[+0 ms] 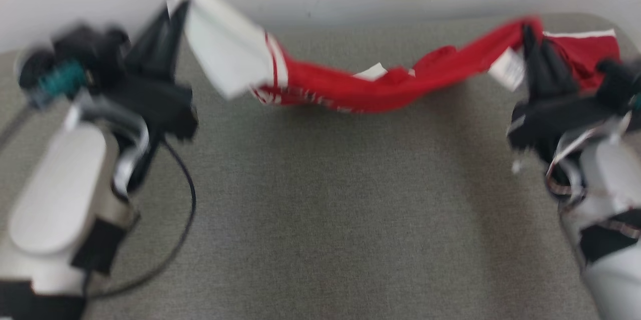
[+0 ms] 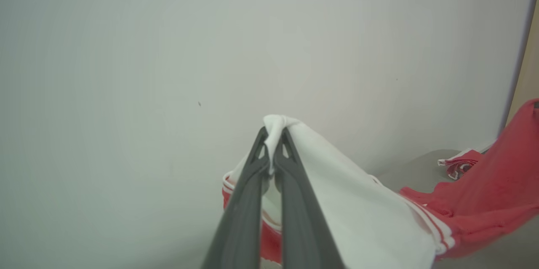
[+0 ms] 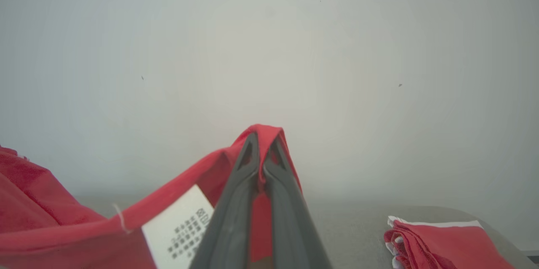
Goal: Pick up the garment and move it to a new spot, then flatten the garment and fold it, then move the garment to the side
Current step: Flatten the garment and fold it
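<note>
A red and white garment (image 1: pixel 360 87) hangs stretched between my two grippers above the far part of the grey table (image 1: pixel 320 210), sagging in the middle. My left gripper (image 1: pixel 173 7) is shut on its white end (image 2: pixel 337 185) at the upper left. My right gripper (image 1: pixel 528 34) is shut on its red end (image 3: pixel 261 134), where a white care label (image 3: pixel 179 229) dangles. In the wrist views each pair of fingers pinches a fold of cloth at the tips: the left gripper (image 2: pixel 273 132) on white, the right gripper (image 3: pixel 262 139) on red.
A folded red and white garment (image 3: pixel 438 241) lies at the table's far right corner (image 1: pixel 586 49), behind my right gripper. A pale wall runs along the table's far edge. A black cable (image 1: pixel 185 210) loops by my left arm.
</note>
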`<state>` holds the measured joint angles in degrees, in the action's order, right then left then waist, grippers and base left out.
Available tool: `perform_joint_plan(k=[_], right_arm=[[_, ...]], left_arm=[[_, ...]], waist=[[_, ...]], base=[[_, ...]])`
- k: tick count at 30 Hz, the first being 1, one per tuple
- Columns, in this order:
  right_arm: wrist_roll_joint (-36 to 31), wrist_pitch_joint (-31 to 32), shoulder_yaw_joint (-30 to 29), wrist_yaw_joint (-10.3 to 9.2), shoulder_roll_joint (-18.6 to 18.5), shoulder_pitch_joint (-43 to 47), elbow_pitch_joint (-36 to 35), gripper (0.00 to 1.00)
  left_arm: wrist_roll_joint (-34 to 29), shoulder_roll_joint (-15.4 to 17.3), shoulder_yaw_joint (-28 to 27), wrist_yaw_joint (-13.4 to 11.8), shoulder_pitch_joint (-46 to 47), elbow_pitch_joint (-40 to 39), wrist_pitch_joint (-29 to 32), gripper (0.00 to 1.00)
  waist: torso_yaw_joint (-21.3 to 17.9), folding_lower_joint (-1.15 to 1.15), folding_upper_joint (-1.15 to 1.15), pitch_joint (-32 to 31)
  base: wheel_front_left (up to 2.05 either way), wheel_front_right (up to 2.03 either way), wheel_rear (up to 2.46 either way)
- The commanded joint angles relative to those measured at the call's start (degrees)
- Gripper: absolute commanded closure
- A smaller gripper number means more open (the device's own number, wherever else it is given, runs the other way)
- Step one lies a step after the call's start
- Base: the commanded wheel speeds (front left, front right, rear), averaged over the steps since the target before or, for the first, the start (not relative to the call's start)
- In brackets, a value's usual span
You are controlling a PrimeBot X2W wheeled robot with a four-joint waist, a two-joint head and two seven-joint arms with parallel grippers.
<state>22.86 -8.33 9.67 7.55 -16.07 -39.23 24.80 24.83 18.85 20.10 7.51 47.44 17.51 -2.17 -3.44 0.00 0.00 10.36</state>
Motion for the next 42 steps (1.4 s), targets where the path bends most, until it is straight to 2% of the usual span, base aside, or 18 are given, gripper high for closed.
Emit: perform_joint_plan(k=[1, 7, 10, 15, 21, 29, 34, 42], right_arm=[[0.88, 0.51, 0.13, -0.15, -0.51, -2.81, 0.28, 1.0], [1.27, 3.63, 2.44, -0.15, -4.02, -23.75, 5.82, 1.0], [1.39, 4.87, 4.1, -0.15, -5.28, -34.66, 9.26, 1.0], [3.72, 5.67, 4.25, -0.15, -5.6, -50.52, 16.28, 1.0], [3.66, 5.63, 6.9, -0.15, -6.61, -62.63, 23.61, 1.0], [3.28, 4.62, 10.37, -0.15, -6.38, -72.32, 31.25, 1.0], [3.88, 2.96, 12.11, -0.15, -4.97, -75.2, 34.53, 1.0], [4.62, 1.08, 14.26, -0.15, -4.67, -76.45, 36.78, 1.0]], left_arm=[[0.54, 0.77, 0.11, -0.12, 3.07, -0.02, 0.69, 1.0], [4.69, 1.09, -0.71, -0.12, 25.63, 7.12, 4.97, 1.0], [4.04, 0.59, 0.35, -0.12, 36.86, 12.46, 6.04, 1.0], [3.11, -1.66, 0.36, -0.16, 52.86, 21.28, 4.83, 1.0], [1.18, -4.0, 2.07, -0.14, 66.32, 30.44, 1.64, 1.0], [-0.11, -6.38, 4.0, -0.2, 77.46, 39.31, -1.12, 1.0], [0.2, -7.47, 5.63, -0.13, 80.1, 42.98, -3.07, 1.0], [2.56, -7.87, 8.42, -0.11, 80.92, 45.64, -4.73, 1.0]], waist=[[-1.47, 0.0, 0.0, 5.33], [-2.45, 0.0, 0.0, 14.13], [-2.59, 0.0, 0.0, 18.11], [-2.47, 0.0, 0.0, 22.56], [-1.9, 0.0, 0.0, 25.16], [-1.24, 0.0, 0.0, 27.31], [-1.21, 0.0, 0.0, 28.23], [-0.95, 0.0, 0.0, 29.55]], base=[[0.0, 0.0, 0.0], [0.0, 0.0, 0.0], [0.0, 0.0, 0.0], [0.0, 0.0, 0.0], [0.0, 0.0, 0.0], [0.0, 0.0, 0.0], [0.0, 0.0, 0.0], [0.0, 0.0, 0.0]])
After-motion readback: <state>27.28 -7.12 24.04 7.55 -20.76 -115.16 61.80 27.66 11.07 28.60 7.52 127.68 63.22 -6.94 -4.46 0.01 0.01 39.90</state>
